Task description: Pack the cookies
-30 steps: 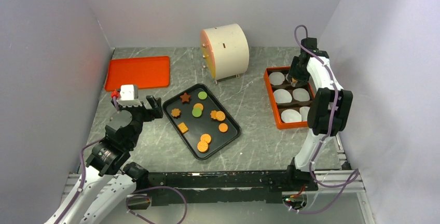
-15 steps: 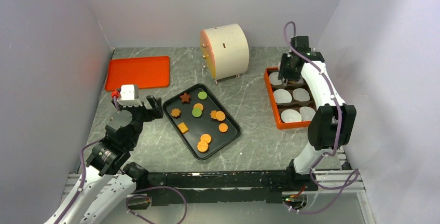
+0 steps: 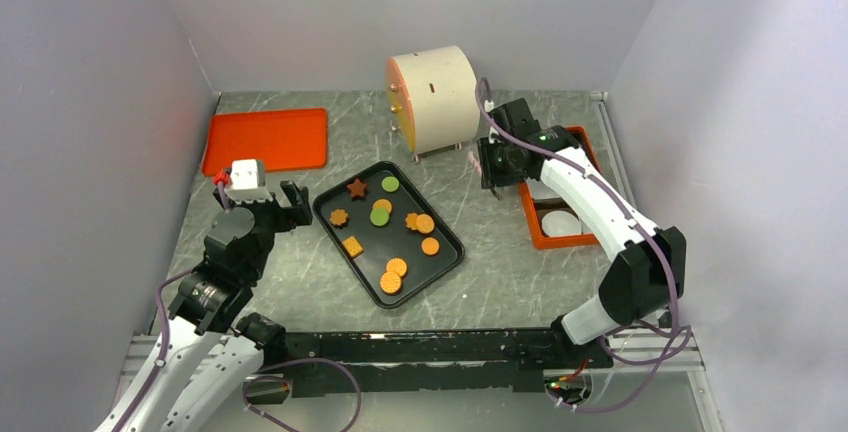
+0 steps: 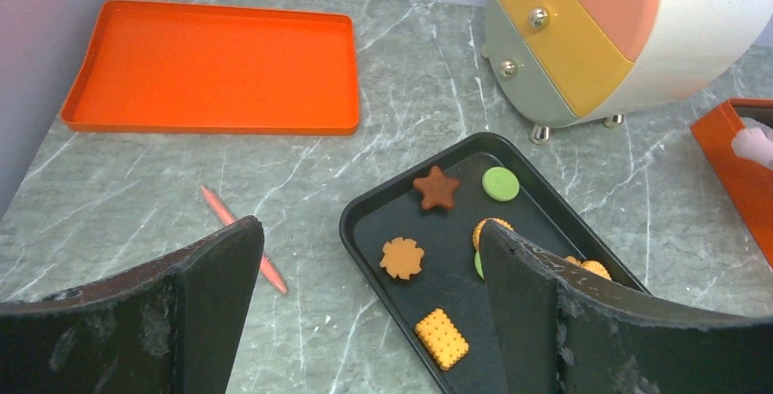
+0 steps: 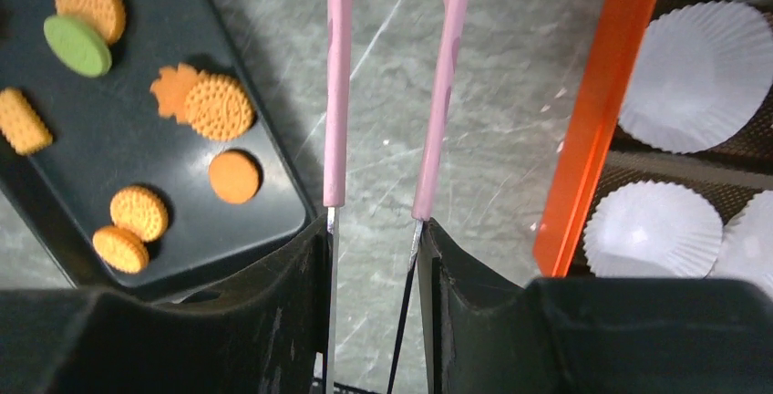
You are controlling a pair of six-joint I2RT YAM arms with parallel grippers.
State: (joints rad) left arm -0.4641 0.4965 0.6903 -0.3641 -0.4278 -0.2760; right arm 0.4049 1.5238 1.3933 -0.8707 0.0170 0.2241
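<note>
Between the black tray [image 5: 273, 202] and the orange box [image 5: 597, 111], the right claw [image 5: 376, 234] is clamped narrow on pink tweezers [image 5: 337, 93], their two arms running straight out ahead of it over bare tabletop [image 5: 510, 93]. The cookies [image 5: 219, 107] lie on the tray, off to the tweezers' left — so the tips would need to swing that way. The left claw [image 4: 366, 230] gapes wide and empty just beside the tray — about as near, but toolless.

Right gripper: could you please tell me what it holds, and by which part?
The pink two-armed tongs, pinched at their rear end by the right gripper.
</note>
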